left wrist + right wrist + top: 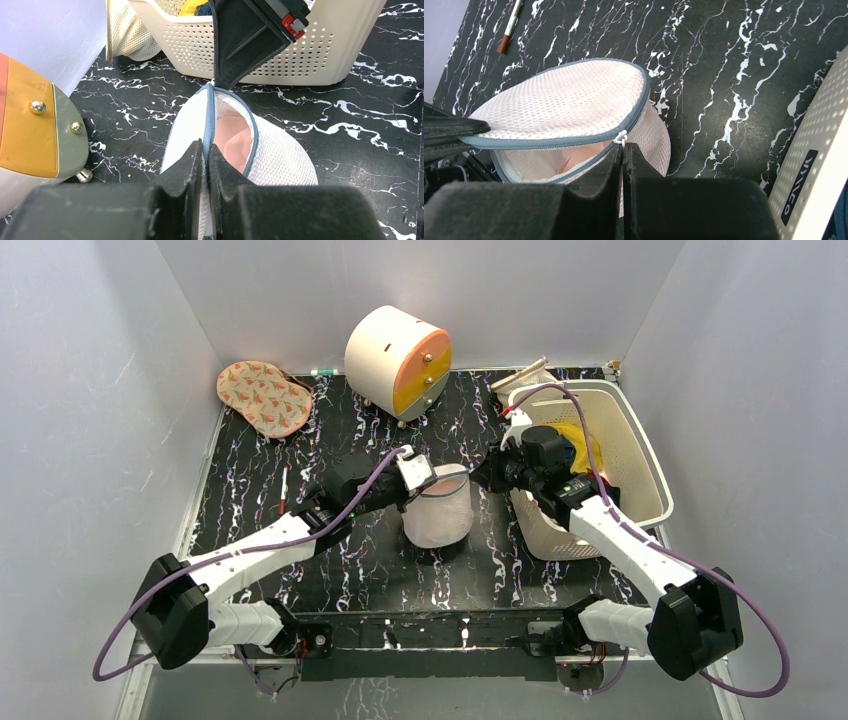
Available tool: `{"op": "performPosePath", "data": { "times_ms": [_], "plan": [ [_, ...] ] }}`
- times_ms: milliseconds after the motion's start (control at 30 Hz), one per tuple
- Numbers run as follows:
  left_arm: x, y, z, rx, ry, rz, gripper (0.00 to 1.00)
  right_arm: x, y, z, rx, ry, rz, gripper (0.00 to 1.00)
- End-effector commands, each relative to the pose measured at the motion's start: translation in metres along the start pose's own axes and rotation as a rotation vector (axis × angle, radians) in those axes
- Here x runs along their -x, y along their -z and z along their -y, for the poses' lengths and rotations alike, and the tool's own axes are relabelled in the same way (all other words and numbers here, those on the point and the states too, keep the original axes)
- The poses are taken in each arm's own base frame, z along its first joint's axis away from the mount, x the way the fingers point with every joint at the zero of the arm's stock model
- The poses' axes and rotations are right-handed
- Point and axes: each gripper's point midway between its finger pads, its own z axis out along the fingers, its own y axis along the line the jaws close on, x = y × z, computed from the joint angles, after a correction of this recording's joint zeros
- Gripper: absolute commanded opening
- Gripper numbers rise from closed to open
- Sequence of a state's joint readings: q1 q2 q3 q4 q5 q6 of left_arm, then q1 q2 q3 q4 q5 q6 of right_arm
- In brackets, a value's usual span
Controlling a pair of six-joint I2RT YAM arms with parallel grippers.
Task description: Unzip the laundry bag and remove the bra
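The white mesh laundry bag [437,512] hangs over the table's middle, between my two grippers. Its grey-blue zipper is partly open along the top rim. The pale pink bra [232,139] shows through the gap, still inside, and also in the right wrist view [569,159]. My left gripper [205,148] is shut on the bag's rim at its left end [418,476]. My right gripper [622,146] is shut on the white zipper pull [621,136] at the bag's right end [490,473]. The bag's mesh face shows in the right wrist view [564,97].
A cream slotted basket [648,455] holding yellow and dark clothes stands beneath the right arm. A cream-and-orange drawer cabinet [398,360] stands at the back. A patterned orange pad [263,397] lies at the back left. A pen [284,490] lies behind the left arm.
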State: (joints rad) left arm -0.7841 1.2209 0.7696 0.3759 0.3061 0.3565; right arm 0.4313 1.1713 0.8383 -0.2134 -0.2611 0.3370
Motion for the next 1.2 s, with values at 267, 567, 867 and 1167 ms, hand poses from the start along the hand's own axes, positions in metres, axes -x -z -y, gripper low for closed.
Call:
{"op": "performPosePath", "data": {
  "times_ms": [267,567,867,1167],
  "plan": [
    [0.030,0.003,0.021,-0.103,0.040,0.079,0.67,0.021,0.018,-0.061,0.247,0.060,0.032,0.00],
    [0.021,-0.020,0.015,-0.015,0.161,-0.047,0.95,0.029,0.021,-0.076,0.290,0.037,0.075,0.00],
    [-0.007,-0.039,0.019,0.072,0.177,-0.224,0.57,0.043,0.024,-0.061,0.168,0.013,0.108,0.00],
    [-0.018,-0.039,0.020,0.158,0.120,-0.285,0.42,0.044,0.028,-0.053,0.131,0.042,0.161,0.00]
  ]
}}
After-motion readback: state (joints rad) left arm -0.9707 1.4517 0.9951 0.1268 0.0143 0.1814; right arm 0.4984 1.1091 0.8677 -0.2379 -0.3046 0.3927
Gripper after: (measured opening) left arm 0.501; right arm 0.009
